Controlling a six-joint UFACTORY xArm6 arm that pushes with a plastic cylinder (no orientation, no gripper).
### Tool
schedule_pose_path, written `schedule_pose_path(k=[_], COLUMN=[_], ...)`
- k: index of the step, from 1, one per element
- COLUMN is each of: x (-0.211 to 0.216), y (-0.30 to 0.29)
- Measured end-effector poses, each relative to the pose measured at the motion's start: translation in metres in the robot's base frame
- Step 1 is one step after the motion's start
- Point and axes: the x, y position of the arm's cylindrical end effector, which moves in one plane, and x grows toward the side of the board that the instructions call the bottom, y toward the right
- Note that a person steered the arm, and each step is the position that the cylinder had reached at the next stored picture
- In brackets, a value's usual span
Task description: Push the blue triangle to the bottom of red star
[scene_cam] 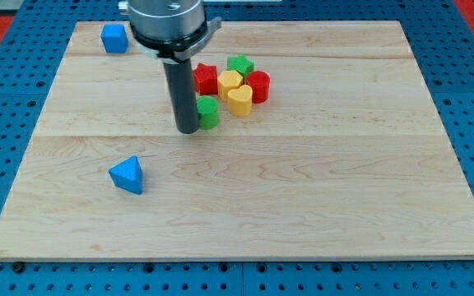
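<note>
The blue triangle (pixel 127 175) lies at the view's lower left of the wooden board. The red star (pixel 205 79) sits near the view's top centre, in a cluster of blocks. My tip (pixel 188 130) stands on the board just left of a green block (pixel 208 112), below the red star. The blue triangle is well to the lower left of my tip, apart from it.
The cluster holds a green star (pixel 240 65), a yellow block (pixel 230 82), a yellow heart (pixel 239 100) and a red block (pixel 258 86). A blue cube (pixel 114 38) sits at the board's top left. The board (pixel 303 197) ends on a blue pegboard.
</note>
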Motion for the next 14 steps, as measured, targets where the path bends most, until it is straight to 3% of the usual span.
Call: schedule_pose_path(k=[3,6,7,10,11,13,14], x=[-0.014,0.051,0.091,0.118,0.120,0.103,0.063], y=[0.019,0.011,-0.002,-0.114,-0.148,-0.104,-0.097])
